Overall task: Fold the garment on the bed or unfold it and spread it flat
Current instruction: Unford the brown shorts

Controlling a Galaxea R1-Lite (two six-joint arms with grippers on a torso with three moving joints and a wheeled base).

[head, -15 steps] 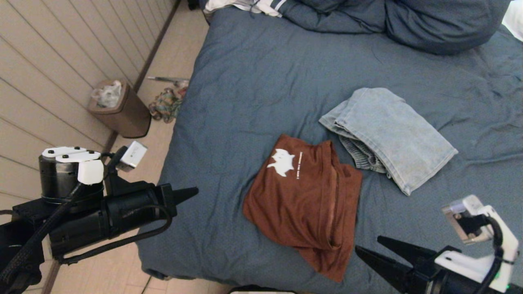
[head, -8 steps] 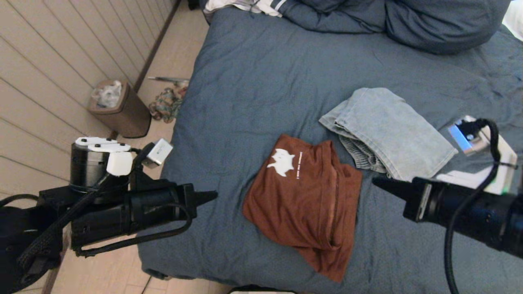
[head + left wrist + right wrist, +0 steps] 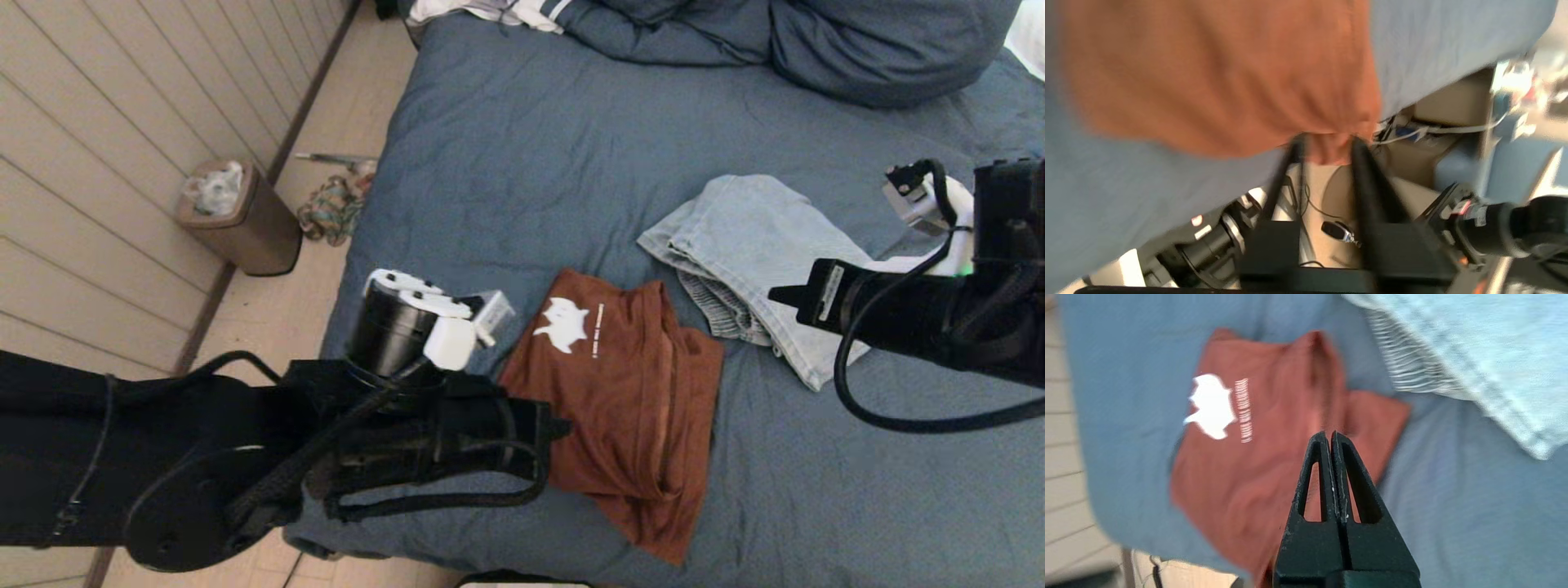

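Observation:
A rust-brown T-shirt (image 3: 629,400) with a white print lies folded on the near part of the slate-blue bed (image 3: 522,163). My left gripper (image 3: 560,426) is at the shirt's left edge. In the left wrist view this gripper (image 3: 1327,143) is open, and a bulge of the shirt (image 3: 1229,73) shows between the fingertips. My right gripper (image 3: 772,296) is shut and empty. It hovers over the near edge of the folded light-blue jeans (image 3: 767,245), right of the shirt. The right wrist view shows the shut gripper (image 3: 1328,435) with the shirt (image 3: 1249,465) beyond it.
Bunched blue bedding (image 3: 816,41) and a white striped garment (image 3: 490,11) lie at the head of the bed. On the floor to the left stand a brown bin (image 3: 245,220) and a crumpled colourful cloth (image 3: 331,208), by a panelled wall (image 3: 98,122).
My left arm swung right from beside the bed to the shirt's left edge. My right arm moved from the near right corner to the jeans, and its fingers closed.

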